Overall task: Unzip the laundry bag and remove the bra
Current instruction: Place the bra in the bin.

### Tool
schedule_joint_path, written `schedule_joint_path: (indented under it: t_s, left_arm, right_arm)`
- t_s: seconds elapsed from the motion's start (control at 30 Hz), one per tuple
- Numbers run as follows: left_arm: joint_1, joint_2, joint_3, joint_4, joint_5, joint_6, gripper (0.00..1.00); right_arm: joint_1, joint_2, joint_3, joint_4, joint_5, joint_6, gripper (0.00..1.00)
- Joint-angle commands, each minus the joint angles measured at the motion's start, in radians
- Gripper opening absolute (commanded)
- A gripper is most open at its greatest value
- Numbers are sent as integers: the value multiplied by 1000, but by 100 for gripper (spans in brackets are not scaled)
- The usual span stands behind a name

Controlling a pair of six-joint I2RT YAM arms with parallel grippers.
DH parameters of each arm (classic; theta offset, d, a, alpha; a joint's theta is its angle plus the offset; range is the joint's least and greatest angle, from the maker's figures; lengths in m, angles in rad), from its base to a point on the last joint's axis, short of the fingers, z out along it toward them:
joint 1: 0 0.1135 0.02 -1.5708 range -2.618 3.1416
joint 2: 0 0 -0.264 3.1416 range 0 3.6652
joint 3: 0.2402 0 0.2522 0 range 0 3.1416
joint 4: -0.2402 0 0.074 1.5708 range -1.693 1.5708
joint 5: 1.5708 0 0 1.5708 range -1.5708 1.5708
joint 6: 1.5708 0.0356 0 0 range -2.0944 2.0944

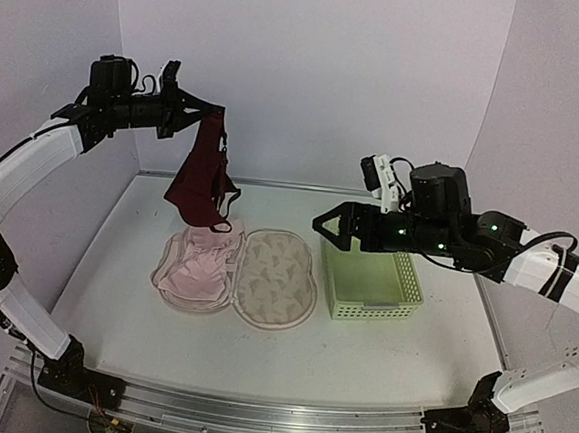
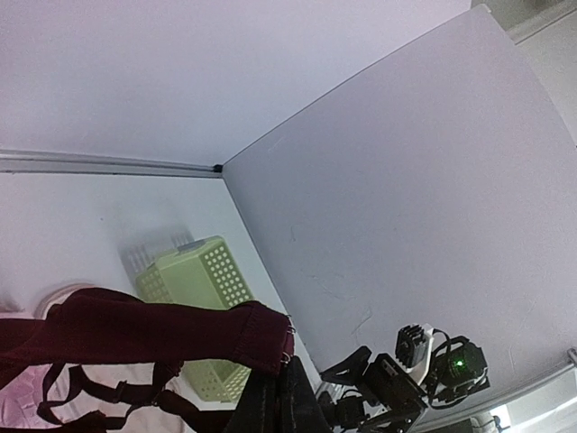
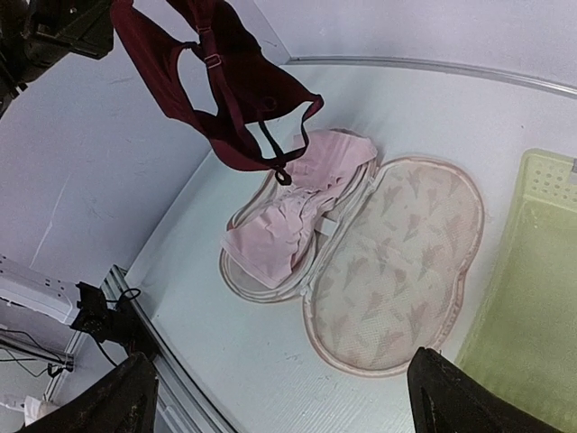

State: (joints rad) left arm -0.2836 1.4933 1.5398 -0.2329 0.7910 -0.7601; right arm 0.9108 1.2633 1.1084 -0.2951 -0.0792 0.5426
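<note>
Two grippers: my left gripper (image 1: 199, 117) pinches the maroon bra (image 1: 202, 185) aloft; right gripper (image 1: 320, 224) spread; laundry bag (image 1: 276, 281) unzipped

Open laundry bag (image 1: 277, 279), maroon bra (image 1: 200, 184) aloft

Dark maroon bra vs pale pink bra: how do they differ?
Colour: the dark maroon bra is deep red; the pale pink bra is light. Pose: the maroon one hangs from the shut left gripper; the pink one lies crumpled in the open cream printed laundry bag. Both are soft fabric.
</note>
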Motion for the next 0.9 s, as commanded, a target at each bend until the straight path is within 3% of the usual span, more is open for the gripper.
schedule_joint_path:
  t_s: [0.0,0.47,0.87]
  left_arm:
    - [-40,49,131,62,-42,-51,0]
    - [-200,258,413,177,-88,-183,0]
    - [-360,456,610,263,-182,-296,0]
  right_arm:
    - [6,-91,-39,24,106,-3,98]
    - [5,-279,-135,-302,720,214,98]
    - [5,-398,-178,-345,767,264,98]
